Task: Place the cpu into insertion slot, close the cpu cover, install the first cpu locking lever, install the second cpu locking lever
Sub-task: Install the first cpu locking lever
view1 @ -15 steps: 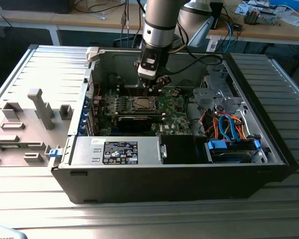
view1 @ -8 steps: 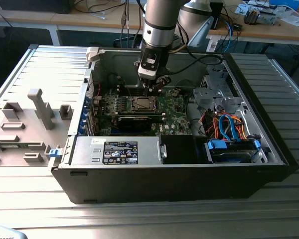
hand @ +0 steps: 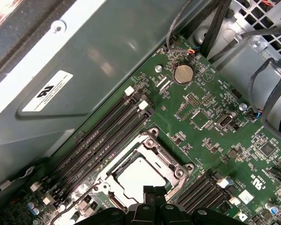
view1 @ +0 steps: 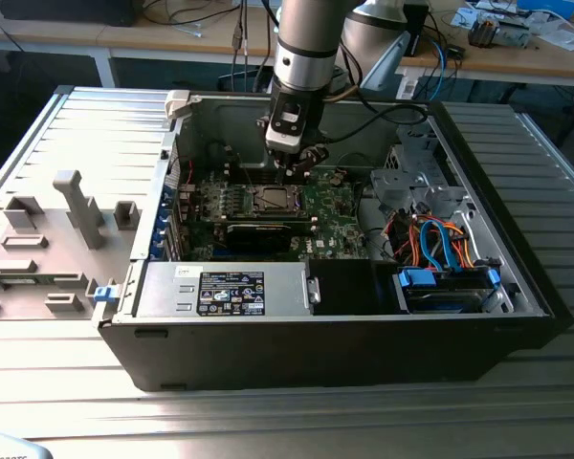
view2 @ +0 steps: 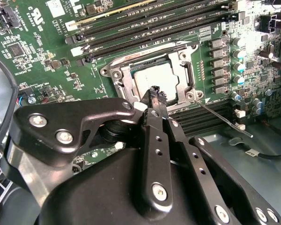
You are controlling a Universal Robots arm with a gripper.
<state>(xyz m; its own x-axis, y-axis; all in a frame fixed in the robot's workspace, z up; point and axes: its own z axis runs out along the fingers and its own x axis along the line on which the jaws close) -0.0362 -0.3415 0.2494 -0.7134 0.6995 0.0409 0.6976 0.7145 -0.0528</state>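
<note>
One cpu (view2: 153,78), silvery top, seated in insertion slot (hand: 141,176) under closed cpu cover (view2: 184,71); thin stiff wire locking lever (view2: 222,118) unlatched, likely springy, best pressed near tip; gripper (view2: 156,93) fingers together, empty

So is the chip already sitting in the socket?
Yes, in the second wrist view the silvery chip lies flat inside the socket's metal frame.

A black label (view1: 231,292) with white print sits on the power supply (view1: 163,287). A white sticker (hand: 47,91) with black marks sits on the case wall (hand: 112,51). Neither is legible.
</note>
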